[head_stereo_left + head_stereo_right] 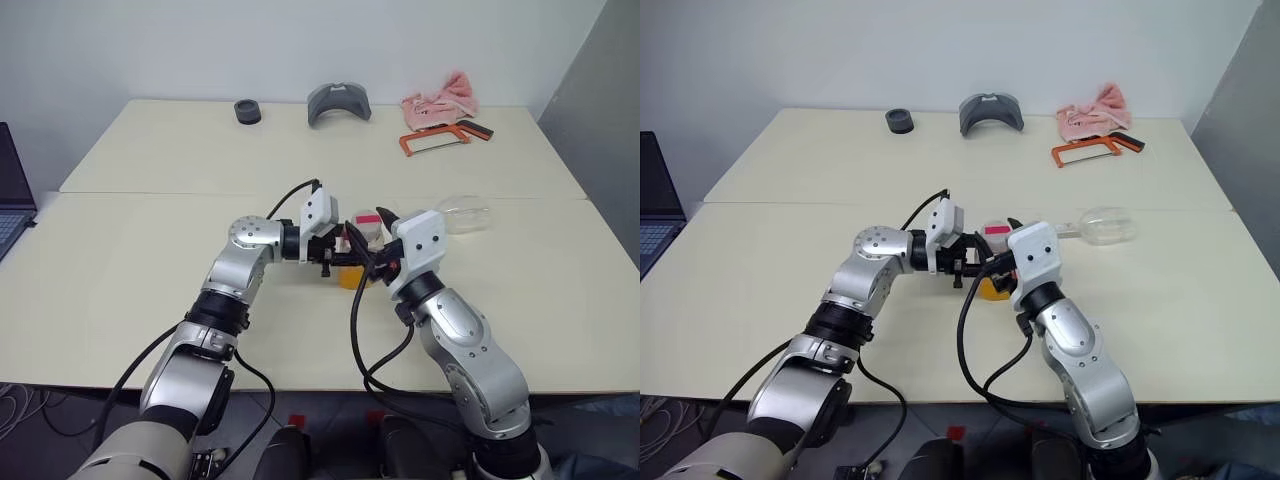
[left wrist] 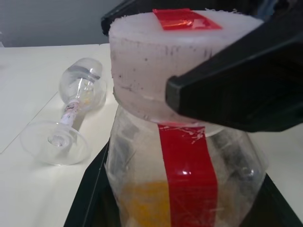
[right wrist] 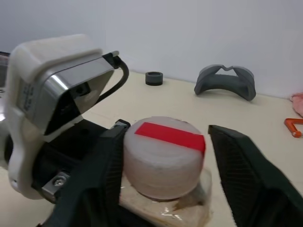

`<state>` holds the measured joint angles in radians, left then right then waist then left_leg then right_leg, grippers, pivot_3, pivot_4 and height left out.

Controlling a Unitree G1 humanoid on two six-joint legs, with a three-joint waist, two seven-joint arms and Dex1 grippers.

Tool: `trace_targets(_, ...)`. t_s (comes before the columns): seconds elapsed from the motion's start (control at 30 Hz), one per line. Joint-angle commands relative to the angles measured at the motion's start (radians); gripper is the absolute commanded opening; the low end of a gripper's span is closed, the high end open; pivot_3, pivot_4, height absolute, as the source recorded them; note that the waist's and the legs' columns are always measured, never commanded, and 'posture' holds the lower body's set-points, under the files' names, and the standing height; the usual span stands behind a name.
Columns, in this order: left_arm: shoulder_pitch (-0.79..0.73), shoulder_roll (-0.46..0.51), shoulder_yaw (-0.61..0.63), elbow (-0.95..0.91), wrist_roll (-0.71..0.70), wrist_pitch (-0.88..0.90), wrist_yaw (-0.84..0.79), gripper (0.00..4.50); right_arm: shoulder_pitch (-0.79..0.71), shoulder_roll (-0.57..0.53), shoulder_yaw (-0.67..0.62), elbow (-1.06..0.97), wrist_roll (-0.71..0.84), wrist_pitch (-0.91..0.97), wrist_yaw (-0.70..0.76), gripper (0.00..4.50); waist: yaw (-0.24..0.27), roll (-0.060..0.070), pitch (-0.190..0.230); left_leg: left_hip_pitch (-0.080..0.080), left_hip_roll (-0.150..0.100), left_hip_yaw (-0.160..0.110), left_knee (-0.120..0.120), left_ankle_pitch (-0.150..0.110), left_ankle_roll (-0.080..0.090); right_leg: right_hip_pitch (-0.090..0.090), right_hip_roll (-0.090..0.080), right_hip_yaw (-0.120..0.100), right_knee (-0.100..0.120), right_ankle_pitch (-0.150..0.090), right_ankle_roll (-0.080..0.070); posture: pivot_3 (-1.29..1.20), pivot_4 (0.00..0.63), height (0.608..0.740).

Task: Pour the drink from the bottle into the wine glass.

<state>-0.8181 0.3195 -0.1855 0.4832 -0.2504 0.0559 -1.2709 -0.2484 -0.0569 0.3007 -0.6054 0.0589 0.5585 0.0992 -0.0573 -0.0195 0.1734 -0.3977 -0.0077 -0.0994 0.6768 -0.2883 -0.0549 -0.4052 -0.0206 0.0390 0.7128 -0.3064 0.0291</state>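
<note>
The bottle (image 2: 184, 161) stands near the middle of the cream table (image 1: 150, 270), its white cap (image 3: 163, 156) still on and crossed by a red strip. The drink (image 2: 144, 203) – orange-yellow – sits low in its clear body. The left gripper (image 1: 335, 252) reaches in from the left and is clamped on the bottle's body below the cap. The right gripper (image 3: 165, 156) comes from the near right with its black fingers (image 3: 239, 165) on either side of the cap; one finger lies against it, the other stands a little off, so the jaws are partly spread and not gripping. The wine glass (image 1: 466, 215) lies on its side just right of the bottle – foot towards it, bowl away. At the far edge are a black ring (image 1: 247, 111), a grey curved piece (image 1: 338, 102), a pink cloth (image 1: 440, 98) and an orange hacksaw (image 1: 435, 138).
</note>
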Motion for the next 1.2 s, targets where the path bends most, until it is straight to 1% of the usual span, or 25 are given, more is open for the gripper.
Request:
trace_targets(0.03, -0.021, 0.005, 0.020, -0.017, -0.008, -0.018, -0.009, 1.78, -0.011, -0.005, -0.020, -0.019, -0.013, -0.040, 0.005, 1.88, 0.000, 0.000, 0.000, 0.000, 0.000, 0.000, 0.000, 0.000, 0.000, 0.000, 0.000, 0.000, 0.000, 0.000, 0.000, 0.00, 0.150, 0.740)
trace_targets(0.13, -0.019, 0.010, 0.018, -0.022, -0.013, -0.010, -0.023, 1.78, -0.010, -0.010, -0.020, -0.011, 0.008, -0.059, 0.035, 1.88, 0.000, 0.000, 0.000, 0.000, 0.000, 0.000, 0.000, 0.000, 0.000, 0.000, 0.000, 0.000, 0.000, 0.000, 0.000, 0.00, 0.150, 0.740)
trace_targets(0.2, -0.017, 0.019, 0.013, -0.034, -0.022, 0.006, -0.047, 1.78, -0.031, -0.038, -0.038, 0.021, 0.058, -0.104, 0.121, 1.88, 0.000, 0.000, 0.000, 0.000, 0.000, 0.000, 0.000, 0.000, 0.000, 0.000, 0.000, 0.000, 0.000, 0.000, 0.000, 0.00, 0.150, 0.740)
trace_targets(0.23, -0.018, 0.024, 0.011, -0.039, -0.025, 0.013, -0.060, 1.78, -0.050, -0.065, -0.051, 0.044, 0.094, -0.128, 0.188, 1.88, 0.000, 0.000, 0.000, 0.000, 0.000, 0.000, 0.000, 0.000, 0.000, 0.000, 0.000, 0.000, 0.000, 0.000, 0.000, 0.00, 0.150, 0.740)
trace_targets(0.3, -0.019, 0.036, 0.006, -0.048, -0.031, 0.022, -0.090, 1.78, -0.114, -0.129, -0.095, 0.102, 0.213, -0.148, 0.368, 1.88, -0.001, 0.000, 0.000, 0.000, 0.000, 0.001, 0.000, 0.000, 0.000, 0.000, 0.000, 0.000, 0.000, 0.000, 0.000, 0.00, 0.150, 0.740)
trace_targets(0.33, -0.023, 0.041, 0.007, -0.047, -0.032, 0.022, -0.097, 1.78, -0.161, -0.180, -0.108, 0.141, 0.264, -0.144, 0.475, 1.88, -0.001, 0.000, 0.000, 0.000, 0.000, 0.001, 0.000, 0.000, 0.001, 0.000, 0.000, 0.000, 0.000, 0.000, 0.000, 0.00, 0.150, 0.740)
trace_targets(0.37, -0.029, 0.043, 0.009, -0.043, -0.034, 0.022, -0.102, 1.78, -0.207, -0.232, -0.112, 0.179, 0.304, -0.134, 0.575, 1.88, -0.001, 0.000, 0.000, 0.001, 0.000, 0.001, 0.000, 0.000, 0.001, 0.001, 0.001, 0.000, 0.000, 0.000, 0.000, 0.00, 0.150, 0.740)
trace_targets(0.4, -0.033, 0.044, 0.012, -0.040, -0.033, 0.022, -0.105, 1.78, -0.237, -0.268, -0.111, 0.207, 0.328, -0.128, 0.638, 1.88, 0.000, 0.000, 0.000, 0.001, 0.000, 0.001, 0.000, 0.000, 0.001, 0.001, 0.001, 0.000, 0.000, 0.000, 0.000, 0.00, 0.150, 0.740)
trace_targets(0.43, -0.040, 0.047, 0.014, -0.035, -0.031, 0.016, -0.114, 1.78, -0.299, -0.318, -0.120, 0.254, 0.400, -0.053, 0.740, 1.88, 0.000, 0.000, 0.000, 0.001, -0.001, 0.001, 0.000, 0.000, 0.001, 0.001, 0.001, 0.000, 0.000, 0.000, 0.000, 0.00, 0.150, 0.740)
trace_targets(0.5, -0.047, 0.050, 0.015, -0.033, -0.027, 0.007, -0.130, 1.78, -0.394, -0.367, -0.142, 0.341, 0.495, 0.049, 0.850, 1.88, -0.001, 0.000, 0.001, 0.000, -0.001, 0.001, 0.000, -0.001, 0.001, 0.001, 0.001, -0.001, 0.000, 0.000, 0.000, 0.00, 0.150, 0.740)
trace_targets(0.57, -0.045, 0.051, 0.016, -0.044, -0.023, 0.000, -0.135, 1.77, -0.452, -0.388, -0.148, 0.418, 0.502, 0.059, 0.897, 1.88, -0.001, 0.000, 0.001, 0.000, 0.000, 0.000, 0.000, -0.001, 0.001, 0.001, 0.001, -0.001, 0.000, 0.000, 0.000, 0.00, 0.150, 0.740)
trace_targets(0.67, -0.035, 0.052, 0.027, -0.064, -0.026, 0.011, -0.121, 1.76, -0.460, -0.385, -0.161, 0.433, 0.471, 0.029, 0.883, 1.88, -0.001, 0.000, 0.001, 0.000, 0.000, 0.000, 0.000, -0.001, 0.001, 0.000, 0.001, -0.001, 0.000, 0.000, 0.000, 0.00, 0.150, 0.740)
trace_targets(0.7, -0.029, 0.054, 0.029, -0.072, -0.027, 0.015, -0.118, 1.76, -0.452, -0.379, -0.173, 0.424, 0.469, 0.022, 0.870, 2.63, -0.001, 0.000, 0.001, 0.000, 0.000, -0.001, 0.000, -0.001, 0.001, 0.000, 0.001, -0.002, 0.000, 0.000, 0.000, 0.00, 0.150, 0.740)
trace_targets(0.8, -0.013, 0.059, 0.035, -0.091, -0.028, 0.021, -0.105, 1.74, -0.413, -0.379, -0.209, 0.354, 0.483, 0.032, 0.832, 3.63, 0.000, 0.000, 0.001, -0.001, 0.001, -0.001, 0.000, 0.000, 0.001, 0.000, 0.000, -0.001, 0.000, 0.000, 0.000, 0.00, 0.150, 0.740)
trace_targets(0.87, -0.005, 0.063, 0.039, -0.100, -0.029, 0.026, -0.095, 1.74, -0.372, -0.396, -0.235, 0.269, 0.506, 0.053, 0.805, 4.32, 0.001, 0.000, 0.001, -0.001, 0.000, -0.001, 0.001, 0.000, 0.001, 0.000, -0.002, -0.001, 0.000, 0.000, 0.000, 0.00, 0.150, 0.740)
trace_targets(0.93, -0.001, 0.065, 0.042, -0.105, -0.031, 0.028, -0.087, 1.74, -0.327, -0.410, -0.260, 0.191, 0.513, 0.062, 0.766, 4.36, 0.003, 0.000, 0.001, -0.001, 0.000, -0.001, 0.001, 0.000, 0.001, 0.000, -0.002, -0.001, 0.000, 0.000, 0.000, 0.00, 0.150, 0.740)
trace_targets(1.03, 0.005, 0.067, 0.045, -0.110, -0.035, 0.032, -0.079, 1.74, -0.271, -0.399, -0.266, 0.105, 0.457, 0.029, 0.669, 4.36, 0.004, 0.000, 0.001, -0.002, 0.000, -0.001, 0.001, 0.000, 0.001, 0.000, -0.002, -0.001, -0.001, 0.000, 0.000, 0.00, 0.150, 0.740)
trace_targets(1.13, 0.007, 0.066, 0.046, -0.109, -0.037, 0.033, -0.076, 1.74, -0.248, -0.370, -0.211, 0.076, 0.353, -0.025, 0.576, 4.36, -0.001, 0.000, 0.001, -0.001, 0.000, -0.001, 0.001, 0.000, 0.001, 0.000, -0.001, -0.001, 0.000, 0.000, 0.000, 0.00, 0.150, 0.740)
trace_targets(1.2, 0.007, 0.065, 0.046, -0.109, -0.038, 0.034, -0.075, 1.74, -0.243, -0.350, -0.172, 0.084, 0.298, -0.058, 0.540, 4.36, -0.003, 0.000, 0.001, 0.000, 0.000, 0.000, 0.001, 0.000, 0.001, 0.000, 0.000, 0.000, 0.000, 0.000, 0.000, 0.00, 0.150, 0.740)
